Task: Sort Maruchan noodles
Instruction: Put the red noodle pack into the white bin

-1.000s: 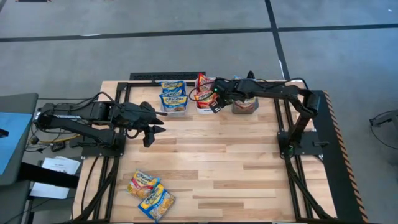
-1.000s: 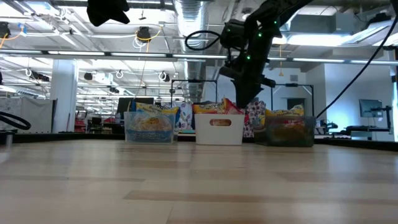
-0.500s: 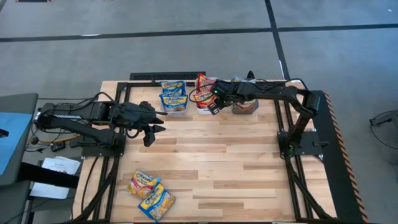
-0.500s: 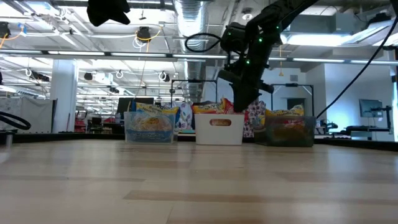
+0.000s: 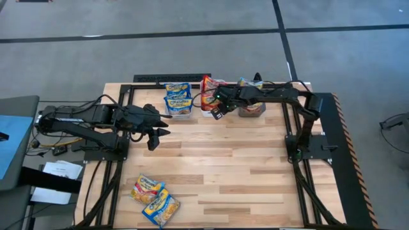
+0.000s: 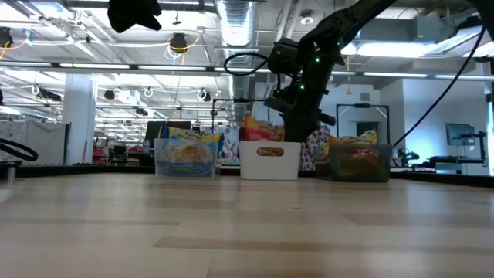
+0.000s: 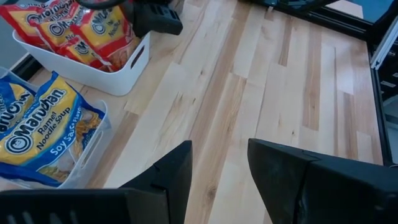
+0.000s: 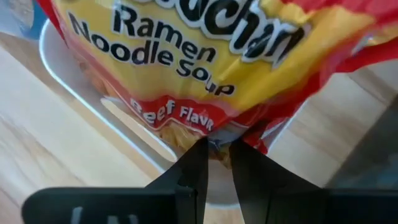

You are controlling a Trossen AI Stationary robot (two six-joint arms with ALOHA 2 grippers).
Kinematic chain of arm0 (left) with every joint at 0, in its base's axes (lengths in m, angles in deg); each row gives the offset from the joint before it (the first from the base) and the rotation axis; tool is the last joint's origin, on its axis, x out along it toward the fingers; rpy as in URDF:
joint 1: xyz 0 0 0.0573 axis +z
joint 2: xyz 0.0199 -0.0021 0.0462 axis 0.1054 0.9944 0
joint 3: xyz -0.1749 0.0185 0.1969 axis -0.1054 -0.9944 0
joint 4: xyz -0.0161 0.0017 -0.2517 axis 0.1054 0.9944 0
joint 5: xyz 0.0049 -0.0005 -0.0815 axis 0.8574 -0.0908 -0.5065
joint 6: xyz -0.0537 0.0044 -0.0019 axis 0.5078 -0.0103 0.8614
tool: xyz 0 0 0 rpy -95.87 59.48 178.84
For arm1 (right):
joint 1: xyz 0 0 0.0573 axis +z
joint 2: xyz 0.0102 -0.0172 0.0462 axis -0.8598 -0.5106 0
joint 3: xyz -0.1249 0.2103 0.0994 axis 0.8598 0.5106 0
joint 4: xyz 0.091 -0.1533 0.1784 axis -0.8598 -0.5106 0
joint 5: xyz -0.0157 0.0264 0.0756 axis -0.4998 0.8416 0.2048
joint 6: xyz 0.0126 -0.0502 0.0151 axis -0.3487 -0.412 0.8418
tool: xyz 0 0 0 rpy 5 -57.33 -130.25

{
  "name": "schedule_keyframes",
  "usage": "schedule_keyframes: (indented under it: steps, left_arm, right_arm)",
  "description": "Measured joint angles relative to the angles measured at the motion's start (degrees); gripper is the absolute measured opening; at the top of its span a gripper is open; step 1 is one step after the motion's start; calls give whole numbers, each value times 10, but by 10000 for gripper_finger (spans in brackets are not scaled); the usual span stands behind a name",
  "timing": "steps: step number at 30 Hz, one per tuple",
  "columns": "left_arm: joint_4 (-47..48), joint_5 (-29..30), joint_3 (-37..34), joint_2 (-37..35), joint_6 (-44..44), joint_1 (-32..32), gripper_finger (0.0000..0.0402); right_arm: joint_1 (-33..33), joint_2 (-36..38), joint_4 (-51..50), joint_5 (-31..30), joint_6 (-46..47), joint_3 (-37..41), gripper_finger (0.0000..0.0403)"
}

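My right gripper point(image 5: 215, 110) is over the white bin point(image 5: 206, 112) at the far middle, shut on a red-and-yellow Maruchan packet point(image 8: 186, 68). That bin point(image 7: 127, 71) holds more red packets point(image 7: 93, 34). The clear bin point(image 5: 179, 105) to its left holds blue-and-yellow packets point(image 7: 43, 127). To the right stands a dark bin point(image 5: 251, 110). Loose packets point(image 5: 155, 199) lie flat near the front left. My left gripper point(image 7: 217, 174) hovers open above bare wood at the table's left, nothing between its fingers. My right gripper pinches the packet's sealed end edge point(image 8: 214, 144), beside the flavour print, between its two fingers point(image 8: 193, 171). The fingers come slanting steeply down from the table's right. The packet stands up beyond the fingers over the white bin.
The bins stand in a row along the table's far edge, in front of a black frame point(image 5: 160, 78). Bare wood lies across the middle and near right of the table point(image 5: 243, 172).
My right gripper has gone down and a little toward the table's left, tipping steeper, and has carried the red packet lower over the white bin. Its fingers have stayed shut on the packet.
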Motion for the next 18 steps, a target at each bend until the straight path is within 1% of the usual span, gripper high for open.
schedule_keyframes:
  steps: [14,18]
  left_arm:
    - [0,0,0,0,-1,0,144]
    - [0,0,0,0,-1,0,144]
  right_arm:
    - [2,17,-13,7,0,2,98]
    - [2,25,-35,7,0,2,98]
